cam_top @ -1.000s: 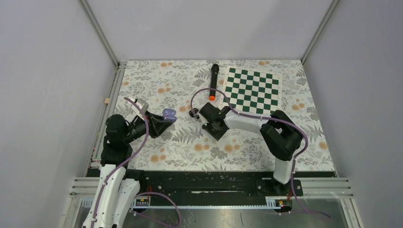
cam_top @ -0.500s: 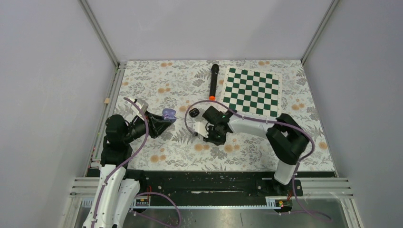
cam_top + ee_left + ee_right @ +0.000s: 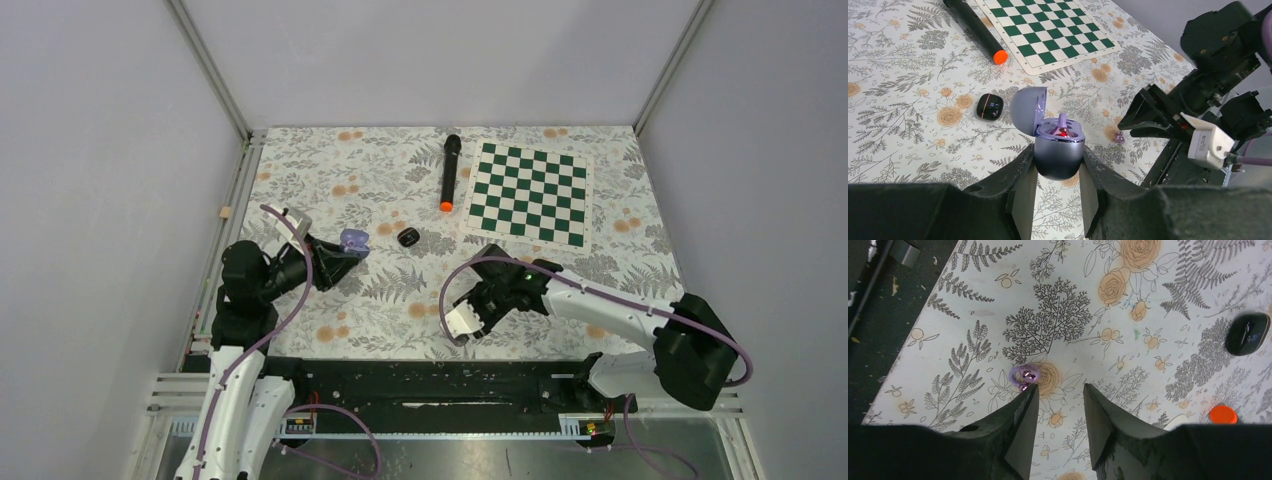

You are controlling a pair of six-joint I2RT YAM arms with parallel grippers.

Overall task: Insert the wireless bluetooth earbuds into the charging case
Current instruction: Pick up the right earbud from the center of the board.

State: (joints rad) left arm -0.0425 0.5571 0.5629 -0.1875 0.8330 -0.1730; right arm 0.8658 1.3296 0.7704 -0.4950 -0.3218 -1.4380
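Left wrist view: the left gripper (image 3: 1058, 161) pinches the open lilac case (image 3: 1057, 149), one earbud (image 3: 1062, 126) seated inside. Right wrist view: the right gripper (image 3: 1060, 390) is spread, a second earbud (image 3: 1024, 375) on the mat (image 3: 1148, 315) just beside one fingertip.

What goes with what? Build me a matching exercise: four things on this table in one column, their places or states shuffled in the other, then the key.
Things
1. purple charging case
2. black case
3. loose lilac earbud
4. microphone

Places or states
A. lies alongside the chessboard
B. on the cloth beside one fingertip of the right tool, outside its open gap
C. clamped in the left tool, lid up
D. on the cloth near an orange tip, no tool touching it

Pairs: 1-C, 2-D, 3-B, 4-A
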